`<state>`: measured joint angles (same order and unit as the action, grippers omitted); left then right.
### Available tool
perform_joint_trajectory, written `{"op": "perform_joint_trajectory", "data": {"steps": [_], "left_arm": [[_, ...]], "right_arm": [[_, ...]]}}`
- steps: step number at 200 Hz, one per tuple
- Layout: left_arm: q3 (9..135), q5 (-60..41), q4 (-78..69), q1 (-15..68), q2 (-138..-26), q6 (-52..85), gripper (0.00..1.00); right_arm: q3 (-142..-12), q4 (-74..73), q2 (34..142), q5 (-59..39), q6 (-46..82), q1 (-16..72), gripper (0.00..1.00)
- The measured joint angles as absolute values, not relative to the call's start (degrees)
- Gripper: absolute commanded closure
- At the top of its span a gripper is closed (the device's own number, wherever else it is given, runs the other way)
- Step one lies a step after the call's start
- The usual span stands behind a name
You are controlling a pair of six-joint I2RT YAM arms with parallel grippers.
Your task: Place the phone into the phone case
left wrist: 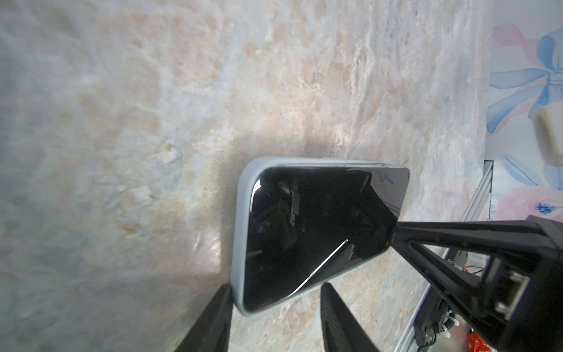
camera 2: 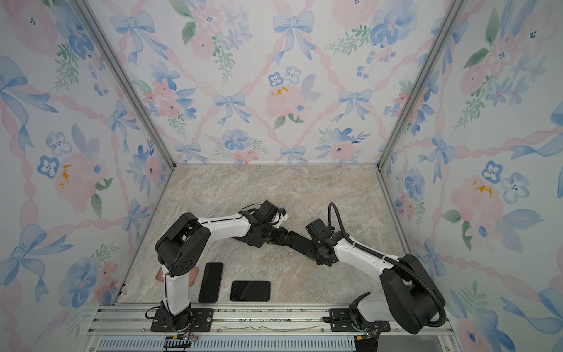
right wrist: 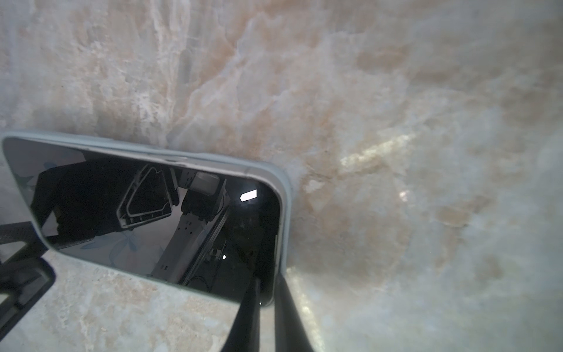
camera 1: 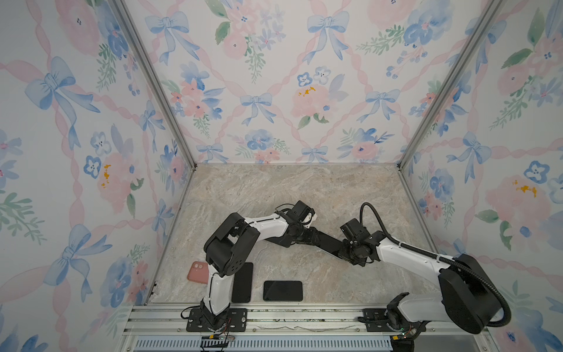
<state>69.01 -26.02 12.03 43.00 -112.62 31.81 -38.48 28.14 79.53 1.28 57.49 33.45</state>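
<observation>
1. Position. I read the phone (left wrist: 304, 231) at the middle of the worktop (camera 1: 274, 189), screen up, between the two arms. In both top views it shows as a dark bar (camera 1: 330, 243) running from one wrist to the other.

2. Seating. The phone sits inside the pale grey phone case (left wrist: 240, 219). The case rim frames the glass on every edge I can see. I cannot tell whether all corners are fully home, or whether the assembly rests on the worktop or is held just clear of it.

3. Left end effector (left wrist: 276, 286). The fingers stand partly apart and straddle one corner of the phone case. One pad (left wrist: 219, 307) is against one short edge and the other is at the adjoining long edge. I do not read this as a grip across the case width.

4. Right end effector (right wrist: 268, 283). The fingers are drawn close together at the opposite end. One lies over the glass and the other outside the rim, so they pinch the case edge near a corner.

5. Other items. Two bare black phones lie near the front edge of the worktop, one lengthwise (camera 1: 242, 282) and one crosswise (camera 1: 283, 291). A pink case (camera 1: 198, 272) lies just beside them, partly behind the left arm.
</observation>
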Motion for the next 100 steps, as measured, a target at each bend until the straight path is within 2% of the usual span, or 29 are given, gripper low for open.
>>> {"op": "perform_joint_trajectory", "data": {"steps": [41,81,100], "left_arm": [[69.01,-25.96,11.97,42.98,-112.60,31.79,0.51],[67.31,-28.21,9.15,42.52,-112.05,31.81,0.39],[65.21,-28.77,8.45,41.63,-110.45,31.99,0.36]], "right_arm": [[-39.31,29.47,78.43,2.22,55.99,34.06,0.84],[-43.24,33.34,76.84,2.22,50.09,34.85,0.71],[-45.78,33.98,75.07,2.61,46.44,33.85,0.65]]}}
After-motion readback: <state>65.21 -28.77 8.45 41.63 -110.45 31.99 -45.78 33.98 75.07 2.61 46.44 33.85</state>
